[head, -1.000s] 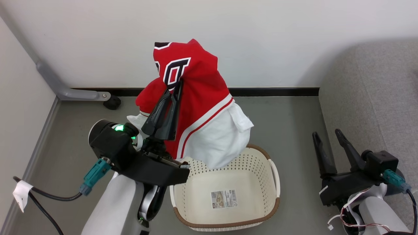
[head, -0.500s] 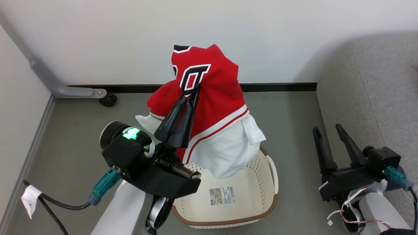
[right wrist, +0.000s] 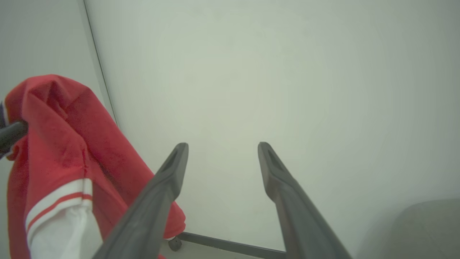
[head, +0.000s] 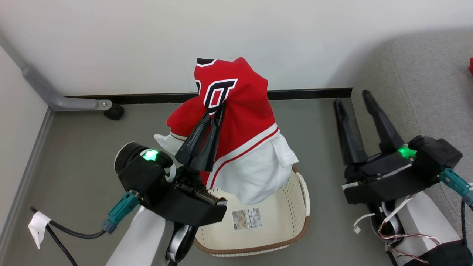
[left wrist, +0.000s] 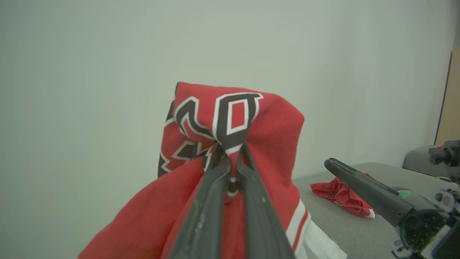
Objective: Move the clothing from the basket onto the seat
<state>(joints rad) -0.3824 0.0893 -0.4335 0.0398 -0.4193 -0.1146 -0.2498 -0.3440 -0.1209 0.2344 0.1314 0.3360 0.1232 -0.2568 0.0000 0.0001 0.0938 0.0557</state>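
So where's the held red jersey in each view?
Head view: red jersey at centre, hanging above the basket.
Left wrist view: centre, bunched up and draping downward.
Right wrist view: left edge, white-striped hem low.
Shared landmark: the left gripper shut on it.

Bright, even indoor light (wrist views soft, edge-warped)

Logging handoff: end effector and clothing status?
Left end effector shut on red garment, hanging over basket. Right end effector open, empty. Second garment lies on seat.
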